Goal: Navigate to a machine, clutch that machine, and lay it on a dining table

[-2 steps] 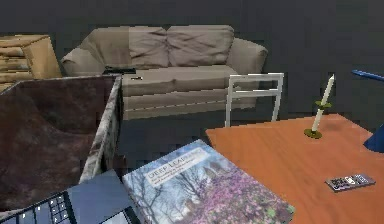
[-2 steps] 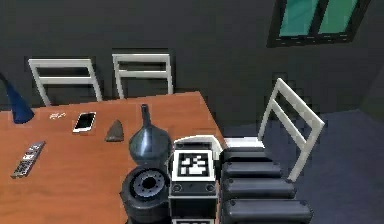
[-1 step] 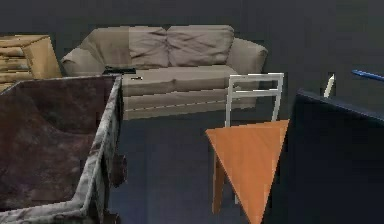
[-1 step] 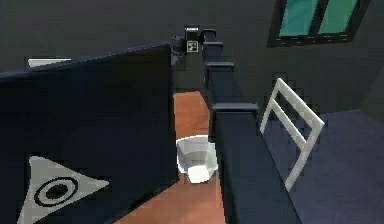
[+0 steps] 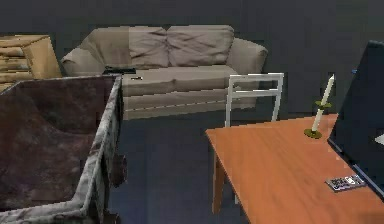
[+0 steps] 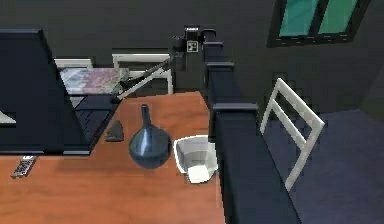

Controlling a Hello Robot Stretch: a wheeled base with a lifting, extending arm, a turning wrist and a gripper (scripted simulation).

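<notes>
One pincer (image 6: 183,42): at the far end of the arm (image 6: 238,150); whether it holds anything, I cannot tell.
Machine: the dark open laptop, by the pincer's fingers.
Risk: a release out there may miss the tabletop; a low pull-back may knock the blue vase (image 6: 149,143).

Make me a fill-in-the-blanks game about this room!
1. The white candle stands on a wooden ____.
2. The round vase with the thin neck is coloured ____.
3. The long seat with cushions by the far wall is a ____.

Missing words: table; blue; sofa.
</notes>
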